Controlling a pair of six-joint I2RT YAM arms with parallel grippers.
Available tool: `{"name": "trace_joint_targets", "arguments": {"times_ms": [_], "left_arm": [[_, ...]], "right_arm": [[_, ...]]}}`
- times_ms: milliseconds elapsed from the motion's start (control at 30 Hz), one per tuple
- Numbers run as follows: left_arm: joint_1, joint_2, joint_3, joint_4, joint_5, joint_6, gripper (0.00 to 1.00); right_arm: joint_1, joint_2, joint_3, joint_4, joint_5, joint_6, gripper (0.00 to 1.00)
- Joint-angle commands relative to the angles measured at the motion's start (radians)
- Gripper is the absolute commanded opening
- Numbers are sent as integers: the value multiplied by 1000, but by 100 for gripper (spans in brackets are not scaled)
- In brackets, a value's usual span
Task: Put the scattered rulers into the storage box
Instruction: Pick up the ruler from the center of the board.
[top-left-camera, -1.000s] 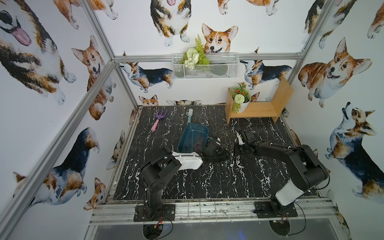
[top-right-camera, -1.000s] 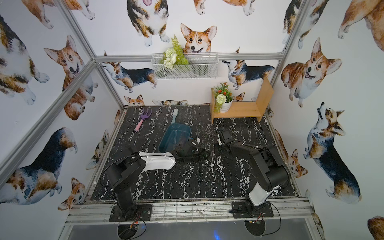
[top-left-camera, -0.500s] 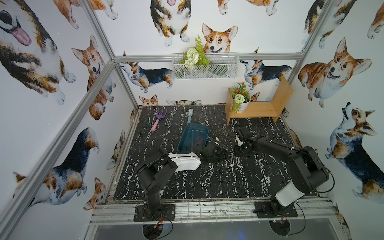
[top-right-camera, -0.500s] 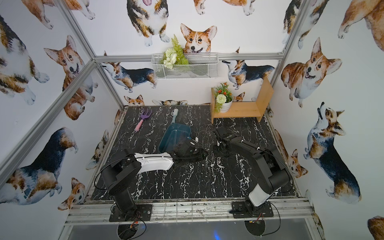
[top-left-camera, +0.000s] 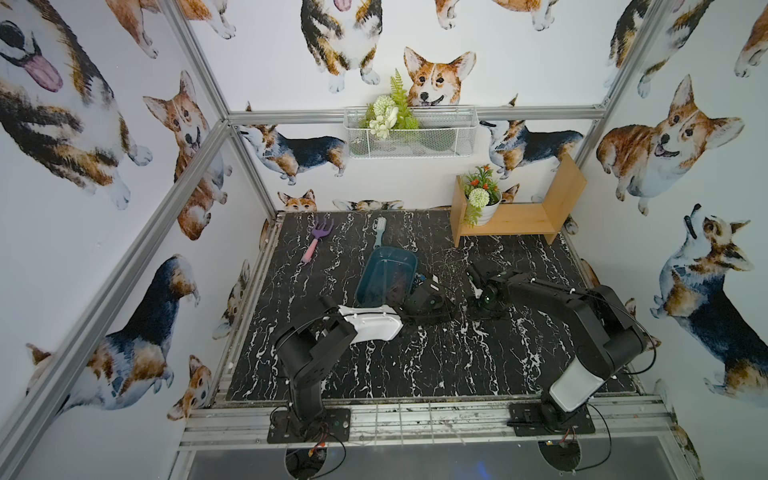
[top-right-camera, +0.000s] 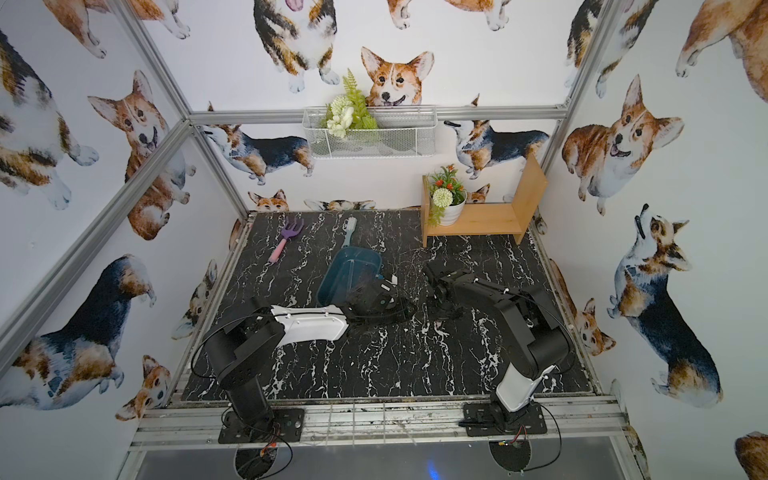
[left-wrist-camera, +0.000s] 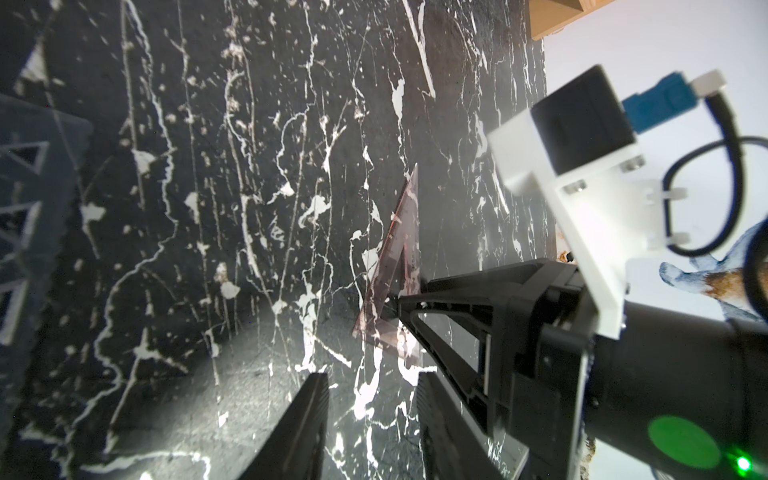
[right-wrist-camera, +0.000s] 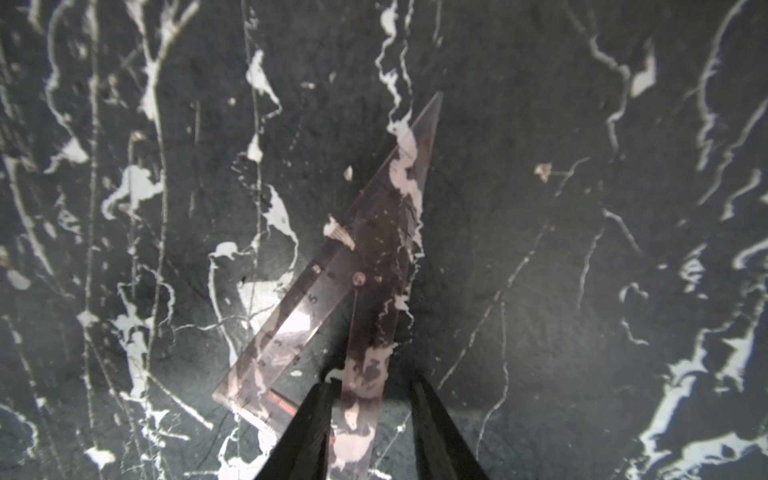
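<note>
A reddish-tinted, see-through triangular ruler (right-wrist-camera: 374, 266) lies flat on the black marble table (right-wrist-camera: 540, 291). My right gripper (right-wrist-camera: 370, 384) is open and straddles one leg of the ruler. One finger touches that strip and the other stands clear of it. The left wrist view shows the same ruler (left-wrist-camera: 395, 257) with the right fingers (left-wrist-camera: 419, 307) at its edge. My left gripper (left-wrist-camera: 372, 378) is open and empty, just short of the ruler. The teal storage box (top-left-camera: 386, 274) (top-right-camera: 349, 274) sits at mid-table, with the left arm's wrist (top-left-camera: 422, 299) at its near right corner. In both top views the ruler is too faint to make out.
A purple-and-pink toy rake (top-left-camera: 318, 239) and a pale green brush (top-left-camera: 380, 230) lie behind the box. A wooden shelf (top-left-camera: 519, 216) with a potted plant (top-left-camera: 480, 203) stands at the back right. A white wire basket (top-left-camera: 409, 137) hangs on the back wall.
The right arm's wrist has shifted slightly towards the box. The left arm has hardly moved.
</note>
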Motion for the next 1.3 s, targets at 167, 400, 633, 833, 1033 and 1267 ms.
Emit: {"name": "trace_joint_targets", "arguments": {"times_ms": [167, 400, 633, 833, 1033, 1267], "left_arm": [[1, 15, -1, 41, 14, 3, 41], [1, 53, 0, 79, 40, -20, 42], [1, 127, 6, 141, 85, -63, 44], [2, 178, 26, 173, 112, -91, 45], [0, 201, 39, 178, 122, -103, 45], [0, 229, 56, 181, 135, -108, 45]], "right_arm": [[2, 38, 22, 8, 20, 2, 32], [2, 68, 7, 34, 7, 1, 25], [-12, 100, -44, 86, -57, -1, 18], [-41, 90, -92, 117, -99, -10, 15], [-73, 80, -126, 140, -136, -22, 15], [-90, 77, -152, 164, -165, -28, 14]]}}
